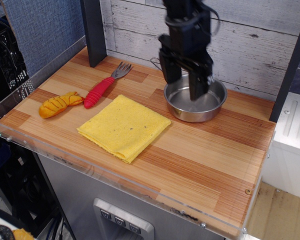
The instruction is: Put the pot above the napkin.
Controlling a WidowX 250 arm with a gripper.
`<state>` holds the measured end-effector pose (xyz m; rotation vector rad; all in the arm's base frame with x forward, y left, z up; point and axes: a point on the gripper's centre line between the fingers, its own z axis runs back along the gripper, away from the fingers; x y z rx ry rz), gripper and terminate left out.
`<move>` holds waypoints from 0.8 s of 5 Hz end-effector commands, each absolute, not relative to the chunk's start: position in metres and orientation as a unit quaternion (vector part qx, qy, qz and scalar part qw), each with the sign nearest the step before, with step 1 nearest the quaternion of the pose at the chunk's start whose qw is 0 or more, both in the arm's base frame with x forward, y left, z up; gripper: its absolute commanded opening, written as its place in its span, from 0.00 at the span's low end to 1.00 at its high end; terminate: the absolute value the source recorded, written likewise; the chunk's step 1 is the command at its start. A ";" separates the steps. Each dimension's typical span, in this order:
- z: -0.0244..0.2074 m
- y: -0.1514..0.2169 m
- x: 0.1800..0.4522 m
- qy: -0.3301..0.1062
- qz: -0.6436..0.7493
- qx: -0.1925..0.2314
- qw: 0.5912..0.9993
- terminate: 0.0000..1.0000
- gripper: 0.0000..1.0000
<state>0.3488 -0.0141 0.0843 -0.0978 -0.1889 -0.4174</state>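
Gripper wide open, empty, over pot rim, napkin to pot's left

I see a bright yellow napkin at centre frame, a shiny silver pot right of it, a black gripper, a red-handled grey fork, an orange-yellow ridged toy at left, on striped brown wood table

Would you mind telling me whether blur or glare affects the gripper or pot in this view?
In observation.image, the gripper looks only slightly soft, its fingers set apart; the pot is sharp, with bright reflections on its wall and inside; the napkin is evenly lit, without glare.
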 end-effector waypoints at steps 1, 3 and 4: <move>0.137 0.011 0.324 -0.109 -0.105 -0.010 0.988 0.00 1.00; 0.145 0.024 0.314 -0.045 -0.041 0.013 0.998 0.00 1.00; 0.145 0.024 0.314 -0.045 -0.041 0.013 0.998 0.00 1.00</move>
